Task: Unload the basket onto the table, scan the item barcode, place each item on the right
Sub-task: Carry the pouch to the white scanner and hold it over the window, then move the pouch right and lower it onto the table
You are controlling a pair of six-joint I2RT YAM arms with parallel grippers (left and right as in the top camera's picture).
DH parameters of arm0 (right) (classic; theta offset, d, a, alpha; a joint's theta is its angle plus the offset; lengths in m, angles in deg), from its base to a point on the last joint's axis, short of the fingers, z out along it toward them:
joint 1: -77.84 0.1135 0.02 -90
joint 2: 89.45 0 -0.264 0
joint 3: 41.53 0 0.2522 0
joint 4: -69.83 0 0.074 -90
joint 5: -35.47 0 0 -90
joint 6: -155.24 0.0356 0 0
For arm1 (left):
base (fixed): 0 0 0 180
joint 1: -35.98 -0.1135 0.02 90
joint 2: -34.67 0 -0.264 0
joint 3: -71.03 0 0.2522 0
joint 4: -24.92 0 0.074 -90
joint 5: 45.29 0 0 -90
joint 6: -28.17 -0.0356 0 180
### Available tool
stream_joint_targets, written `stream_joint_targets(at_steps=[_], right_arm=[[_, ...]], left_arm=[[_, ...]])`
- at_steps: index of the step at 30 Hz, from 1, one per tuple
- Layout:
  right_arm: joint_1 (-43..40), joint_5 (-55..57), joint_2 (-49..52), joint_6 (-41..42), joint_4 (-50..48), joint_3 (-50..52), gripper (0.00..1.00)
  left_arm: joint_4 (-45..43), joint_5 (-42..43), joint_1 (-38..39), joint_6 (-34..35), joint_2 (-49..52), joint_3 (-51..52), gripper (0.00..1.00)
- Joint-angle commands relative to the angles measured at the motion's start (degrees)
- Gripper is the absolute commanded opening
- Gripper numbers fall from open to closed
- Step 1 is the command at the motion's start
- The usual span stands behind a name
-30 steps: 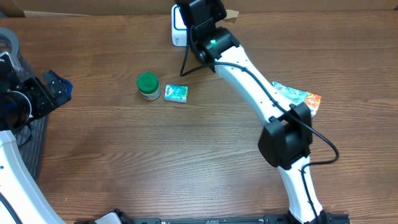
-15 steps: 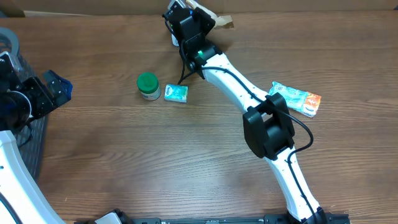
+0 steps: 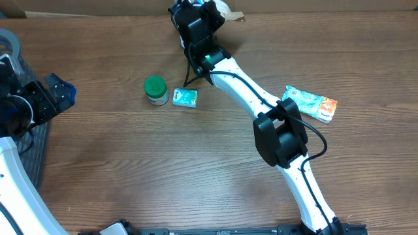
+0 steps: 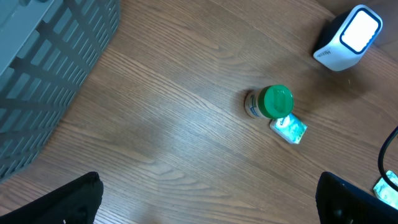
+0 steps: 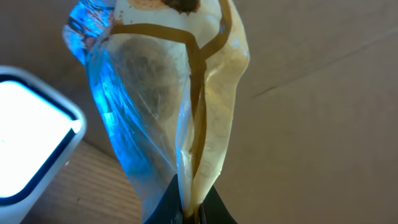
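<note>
Clear plastic packet (image 5: 186, 93) pinched in right jaws, beside lit scanner (image 5: 31, 140)

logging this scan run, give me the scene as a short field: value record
right gripper: shut on pouch, held up beside scanner
left gripper: open, empty, far left
scanner: white, face lit
pouch: clear and cream wrapper
loose items: jar with green lid, teal pack beside it, orange pack off to the right
basket: grey, left side
</note>
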Motion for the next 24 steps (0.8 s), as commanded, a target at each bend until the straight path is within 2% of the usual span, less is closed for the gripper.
stream_joint_targets(at_steps=[1, 9, 12, 15, 19, 22, 23, 24], right_arm=[[0.2, 2.1, -0.1, -1.1, -0.7, -0.7, 0.04], [1.4, 2.6, -0.4, -0.9, -0.7, -0.7, 0.06], [2.6, 2.4, -2.8, 2.9, 0.1, -0.7, 0.06], [3.3, 0.5, -7.0, 5.6, 4.9, -0.7, 0.06], [3.4, -3.9, -15.5, 16.7, 17.7, -0.7, 0.05], [3.4, -10.2, -23.3, 32.0, 30.8, -0.7, 0.06], [3.4, -16.1, -27.5, 39.6, 37.5, -0.8, 0.06], [3.4, -18.0, -28.7, 41.7, 39.3, -0.8, 0.06]], left_arm=[[-0.1, 0.7, -0.2, -1.2, 0.1, -0.7, 0.99], [-0.1, 0.7, -0.2, -1.2, 0.1, -0.7, 0.99], [-0.1, 0.7, -0.2, -1.2, 0.1, -0.7, 0.99], [-0.1, 0.7, -0.2, -1.2, 0.1, -0.7, 1.00], [-0.1, 0.7, -0.2, -1.2, 0.1, -0.7, 1.00], [-0.1, 0.7, -0.2, -1.2, 0.1, -0.7, 1.00], [-0.1, 0.7, -0.2, -1.2, 0.1, -0.7, 1.00], [-0.1, 0.7, -0.2, -1.2, 0.1, -0.7, 1.00]])
